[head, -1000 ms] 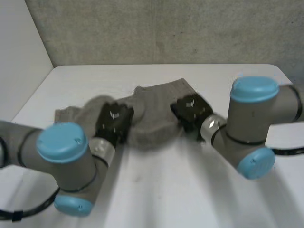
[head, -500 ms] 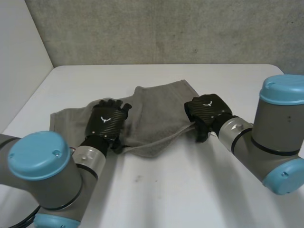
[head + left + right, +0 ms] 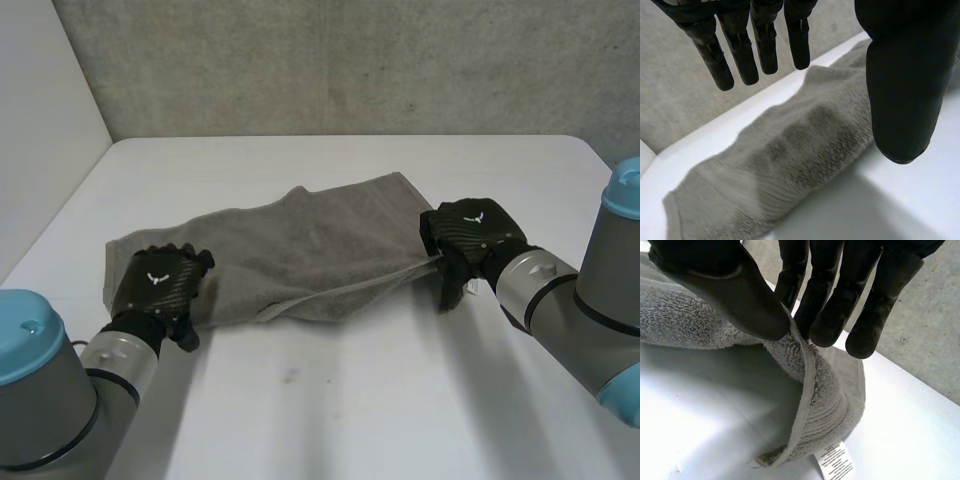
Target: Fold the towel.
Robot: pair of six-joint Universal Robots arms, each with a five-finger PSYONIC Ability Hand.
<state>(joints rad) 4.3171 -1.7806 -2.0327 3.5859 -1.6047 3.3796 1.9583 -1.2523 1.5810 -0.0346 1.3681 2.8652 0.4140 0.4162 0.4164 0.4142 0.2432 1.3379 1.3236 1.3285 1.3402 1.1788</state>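
A grey towel (image 3: pixel 300 245) lies stretched lengthwise across the white table (image 3: pixel 350 400). My left hand (image 3: pixel 155 288) is over the towel's left end, near its front edge. In the left wrist view that hand (image 3: pixel 900 90) is open, with its straight fingers and its thumb spread above the towel (image 3: pixel 790 150) and nothing between them. My right hand (image 3: pixel 470 240) is at the towel's right end. Its thumb (image 3: pixel 725 285) and fingers pinch the hemmed edge of the towel (image 3: pixel 825 405) and lift it off the table. A white label (image 3: pixel 835 462) hangs under that fold.
A rough grey wall (image 3: pixel 350 60) runs behind the table, and a pale panel (image 3: pixel 40 120) stands at the left. Bare tabletop lies in front of the towel and to its far side. Both arms reach in from the near corners.
My left hand let go of the towel, opened and drew back left to its end. My right hand moved right with the edge in its grip, pulling the bunched towel out longer and flatter.
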